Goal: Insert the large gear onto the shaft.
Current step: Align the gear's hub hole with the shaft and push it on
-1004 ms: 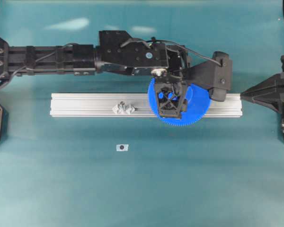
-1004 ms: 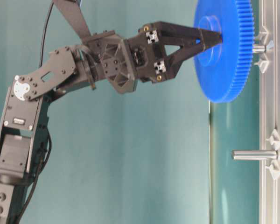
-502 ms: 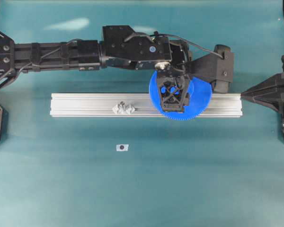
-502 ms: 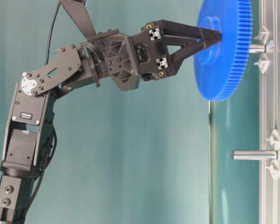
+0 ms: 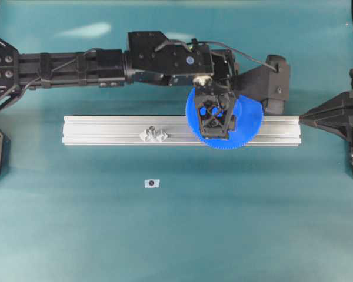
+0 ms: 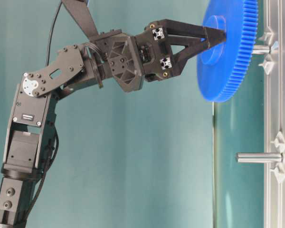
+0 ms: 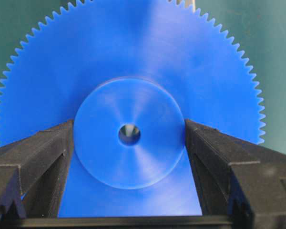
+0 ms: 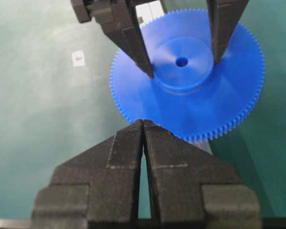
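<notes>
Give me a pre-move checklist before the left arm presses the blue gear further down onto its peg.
1. Grip: left gripper fingers clamp the raised hub of the large gear on both sides: ok.
2. Alignment: shaft sits behind the gear's centre in the table-level view: ok.
3. Seating: gap shows between the gear and the aluminium rail; not fully down: not ok.
4. Gear level with the rail: looks slightly tilted: cannot tell.
5. Right gripper shut, held apart from the gear: ok.
</notes>
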You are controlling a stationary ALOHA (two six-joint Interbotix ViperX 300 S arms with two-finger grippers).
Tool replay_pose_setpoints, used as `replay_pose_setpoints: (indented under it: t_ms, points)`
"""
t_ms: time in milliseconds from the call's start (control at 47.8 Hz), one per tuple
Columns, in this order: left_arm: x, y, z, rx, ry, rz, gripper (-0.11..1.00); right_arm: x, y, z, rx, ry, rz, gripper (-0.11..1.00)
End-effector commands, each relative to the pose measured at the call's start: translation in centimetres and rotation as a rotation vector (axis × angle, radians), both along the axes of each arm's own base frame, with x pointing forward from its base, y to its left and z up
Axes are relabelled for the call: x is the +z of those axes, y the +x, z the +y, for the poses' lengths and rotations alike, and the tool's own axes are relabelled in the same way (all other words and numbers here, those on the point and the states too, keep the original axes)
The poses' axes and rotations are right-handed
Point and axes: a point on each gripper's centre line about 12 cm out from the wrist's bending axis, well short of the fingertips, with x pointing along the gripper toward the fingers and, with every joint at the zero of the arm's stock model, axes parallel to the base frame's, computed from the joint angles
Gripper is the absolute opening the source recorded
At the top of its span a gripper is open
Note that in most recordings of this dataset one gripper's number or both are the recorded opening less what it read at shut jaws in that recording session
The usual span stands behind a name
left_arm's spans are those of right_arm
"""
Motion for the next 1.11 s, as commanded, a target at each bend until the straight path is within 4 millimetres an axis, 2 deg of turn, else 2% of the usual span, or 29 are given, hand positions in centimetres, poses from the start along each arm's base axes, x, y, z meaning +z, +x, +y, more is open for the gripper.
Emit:
replay_pose_setpoints:
  t_ms: [0,460,816,1088]
  points:
    - [1.5,-0.3,1.2,0.020,0.008,-0.022,0.77,0.3,0.2,-0.1,-0.007,0.006,-0.008,0.09]
    - [1.9,-0.5,1.4,0.030,0.006,-0.021,0.76,0.3,0.2,-0.1,-0.006,0.007,-0.010,0.09]
    - [1.4,-0.2,-2.1,-0.007,-0.009,0.003,0.77,0.3,0.2,0.0,-0.006,0.009,-0.010,0.09]
    - [1.1,-0.2,-2.9,0.011,-0.021,0.006,0.76,0.3,0.2,0.0,-0.006,0.009,-0.007,0.09]
